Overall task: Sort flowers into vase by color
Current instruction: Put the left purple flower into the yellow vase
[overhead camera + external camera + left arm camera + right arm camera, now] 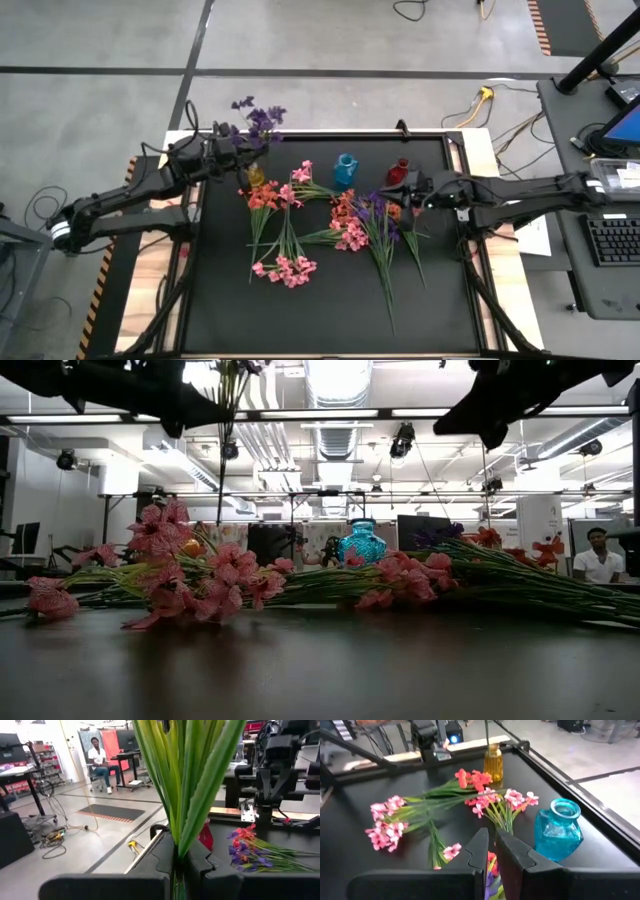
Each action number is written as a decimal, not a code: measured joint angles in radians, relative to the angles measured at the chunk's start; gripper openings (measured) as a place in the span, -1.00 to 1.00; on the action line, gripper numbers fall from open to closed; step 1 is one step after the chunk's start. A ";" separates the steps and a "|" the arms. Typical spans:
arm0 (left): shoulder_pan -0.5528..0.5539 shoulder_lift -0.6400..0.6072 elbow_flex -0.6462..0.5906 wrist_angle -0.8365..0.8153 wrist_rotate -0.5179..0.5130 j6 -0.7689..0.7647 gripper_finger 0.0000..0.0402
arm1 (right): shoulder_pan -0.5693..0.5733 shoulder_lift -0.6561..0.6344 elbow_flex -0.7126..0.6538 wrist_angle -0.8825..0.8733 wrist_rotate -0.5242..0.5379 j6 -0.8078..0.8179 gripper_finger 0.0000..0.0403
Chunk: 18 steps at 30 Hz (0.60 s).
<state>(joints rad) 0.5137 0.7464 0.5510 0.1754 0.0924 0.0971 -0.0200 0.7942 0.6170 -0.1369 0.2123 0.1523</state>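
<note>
1. My left gripper (243,152) sits in the upper left of the high view. Its fingers are squeezed shut on the green stem of a purple sprig (260,116), right over the yellow vase (256,175).
2. My right gripper (408,190) is at the right of the middle, above a heap of purple and red flowers (380,215). Its fingers are nearly together and I see nothing held between them.
3. The other flowers lie flat on the mat: pink ones (286,268) low in the middle, coral ones (268,196) beside the yellow vase.
4. I think the sprigs are very light and bendy. The stems are thin and could slip or twist, so I would pinch low on the stem, not on the soft blossoms.
5. The stems lie across each other, so lifting one could drag others along.
6. The blue vase (345,170) and red vase (398,172) look like glass and could tip if bumped.
7. The black mat (440,310) is flat and smooth.
8. The room behind is a big workshop with desks, cables and a seated person (100,762).
</note>
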 joint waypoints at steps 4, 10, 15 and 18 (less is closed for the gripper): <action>0.000 0.005 0.006 0.002 -0.001 -0.010 -1.00 | 0.000 0.049 0.000 0.000 0.061 -0.064 -0.86; 0.000 0.022 0.004 0.008 -0.006 -0.032 -1.00 | 0.000 0.116 0.000 0.009 0.069 -0.036 -0.86; 0.001 0.017 0.001 -0.001 -0.006 -0.058 -1.00 | 0.000 0.137 0.000 0.071 0.069 -0.034 -0.86; 0.013 0.001 0.001 -0.024 -0.007 -0.049 -1.00 | 0.001 0.131 0.000 0.068 0.069 -0.032 -0.86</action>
<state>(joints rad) 0.5268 0.7478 0.5522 0.1516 0.0854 0.0482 -0.0193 0.9253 0.6170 -0.0690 0.2817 0.1200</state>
